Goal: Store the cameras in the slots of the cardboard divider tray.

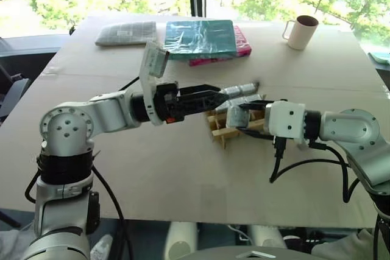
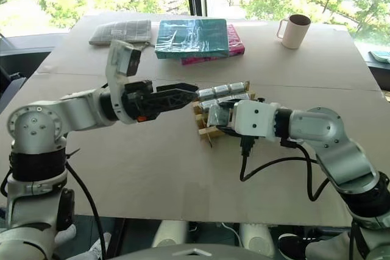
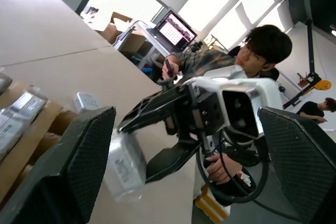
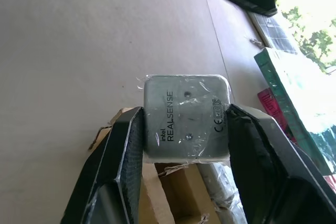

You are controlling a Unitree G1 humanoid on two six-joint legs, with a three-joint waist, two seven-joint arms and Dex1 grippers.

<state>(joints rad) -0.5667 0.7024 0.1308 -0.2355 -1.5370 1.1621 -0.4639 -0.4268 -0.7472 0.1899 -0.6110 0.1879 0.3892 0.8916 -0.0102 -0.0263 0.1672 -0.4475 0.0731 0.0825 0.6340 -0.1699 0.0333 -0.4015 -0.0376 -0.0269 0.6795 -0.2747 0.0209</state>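
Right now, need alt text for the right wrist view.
The right pincer grips a small silver-grey, plastic-wrapped square camera between its two black fingers, above the tan cardboard divider tray on the beige table. Teal and pink books lie beyond.

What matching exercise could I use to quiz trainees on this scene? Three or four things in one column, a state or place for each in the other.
Things:
1. left gripper
2. right gripper
3. mug
4. teal book

States or places:
A. lies on a pink book
B. fingers wide apart, holding nothing
C. stands at the table's far right
D. clamped on a camera

Pairs: 1-B, 2-D, 3-C, 4-A
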